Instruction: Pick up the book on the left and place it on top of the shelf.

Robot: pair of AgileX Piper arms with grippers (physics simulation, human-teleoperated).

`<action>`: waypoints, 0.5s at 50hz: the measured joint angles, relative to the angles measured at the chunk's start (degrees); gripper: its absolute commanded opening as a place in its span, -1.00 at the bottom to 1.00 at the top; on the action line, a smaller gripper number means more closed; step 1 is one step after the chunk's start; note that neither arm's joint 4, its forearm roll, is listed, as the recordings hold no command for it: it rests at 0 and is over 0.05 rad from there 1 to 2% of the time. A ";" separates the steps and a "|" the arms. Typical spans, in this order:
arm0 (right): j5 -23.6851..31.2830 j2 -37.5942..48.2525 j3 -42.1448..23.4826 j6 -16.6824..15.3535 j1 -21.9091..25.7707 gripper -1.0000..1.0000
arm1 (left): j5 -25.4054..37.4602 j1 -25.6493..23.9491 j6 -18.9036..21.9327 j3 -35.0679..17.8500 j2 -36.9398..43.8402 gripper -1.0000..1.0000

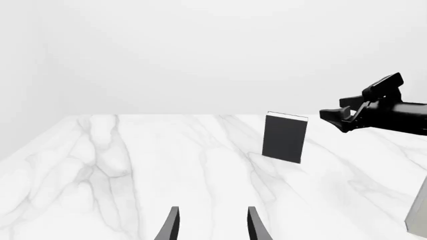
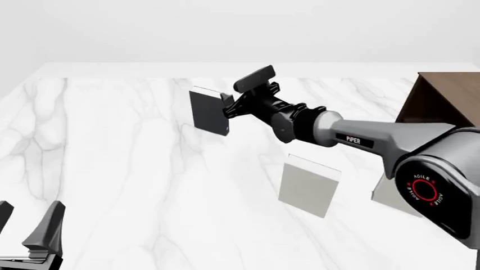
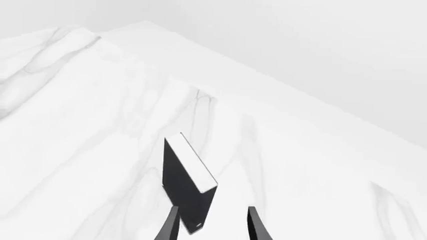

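The book (image 2: 208,111) stands upright on the table (image 2: 112,169), toward its far edge, so its top edge offers a grip. The right gripper (image 2: 227,105) reaches it with fingers parted, holding nothing. The left gripper (image 1: 212,227) waits, parted, near the table's left corner. The shelf (image 2: 442,98) stands at the right edge.

Open table (image 2: 112,146) surrounds the upright book (image 2: 208,111).
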 measured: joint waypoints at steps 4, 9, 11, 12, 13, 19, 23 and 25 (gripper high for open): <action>0.08 0.79 -0.72 0.10 0.07 1.00 | 0.00 0.00 0.00 0.00 0.00 1.00; 0.18 1.89 -1.70 0.22 0.19 1.00 | 0.00 0.00 0.00 0.00 0.00 1.00; 0.19 2.37 -2.06 0.23 0.25 1.00 | 0.00 0.00 0.00 0.00 0.00 1.00; 0.21 2.62 -2.25 0.23 0.27 1.00 | 0.00 0.00 0.00 0.00 0.00 1.00; 0.22 2.86 -2.44 0.24 0.29 1.00 | 0.00 0.00 0.00 0.00 0.00 1.00; 0.41 4.30 -3.70 0.24 0.39 1.00 | 0.00 0.00 0.00 0.00 0.00 1.00; 0.61 5.28 -4.65 0.25 0.38 1.00 | 0.00 0.00 0.00 0.00 0.00 1.00; 0.72 5.76 -5.13 0.25 0.37 1.00 | 0.00 0.00 0.00 0.00 0.00 1.00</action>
